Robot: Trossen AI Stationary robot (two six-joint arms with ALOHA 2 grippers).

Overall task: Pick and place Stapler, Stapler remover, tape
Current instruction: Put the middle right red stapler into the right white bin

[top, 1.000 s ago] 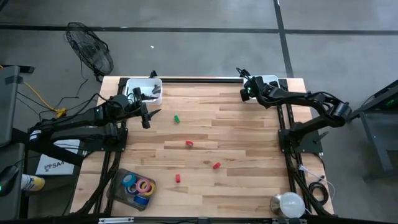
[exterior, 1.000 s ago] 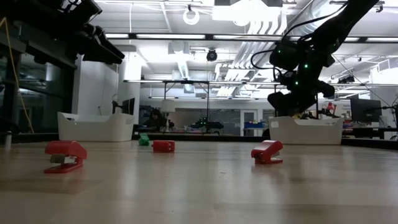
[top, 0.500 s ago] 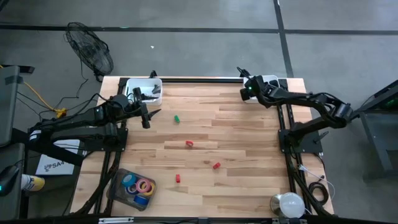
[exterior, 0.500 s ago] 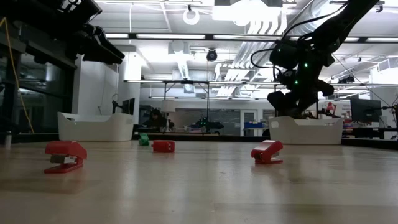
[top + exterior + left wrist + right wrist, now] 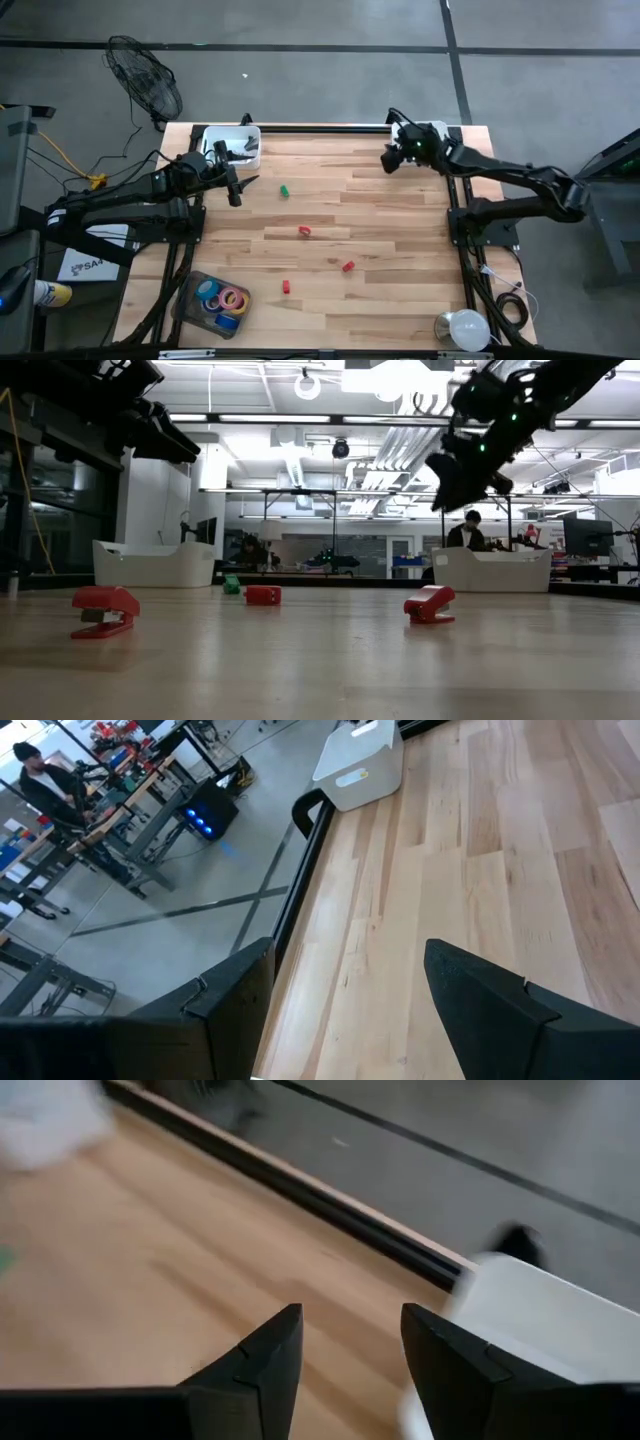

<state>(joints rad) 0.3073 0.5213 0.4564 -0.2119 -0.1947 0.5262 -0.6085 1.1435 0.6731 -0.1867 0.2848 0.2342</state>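
High view: three red staplers were seen lying unheld on the table, with both claws empty.

Staplers and lay well apart near the middle of the table; the tape was held in a clear tray at the near left corner, and a green piece lay near the left claw. That claw hovered with fingers apart beside the left white bin. The right claw was seen raised beside the right white bin, its fingers parted with nothing between them. For the next pick, the nearest stapler would best be approached from straight above, fingers aligned across its narrow sides and closed only once low around the body.
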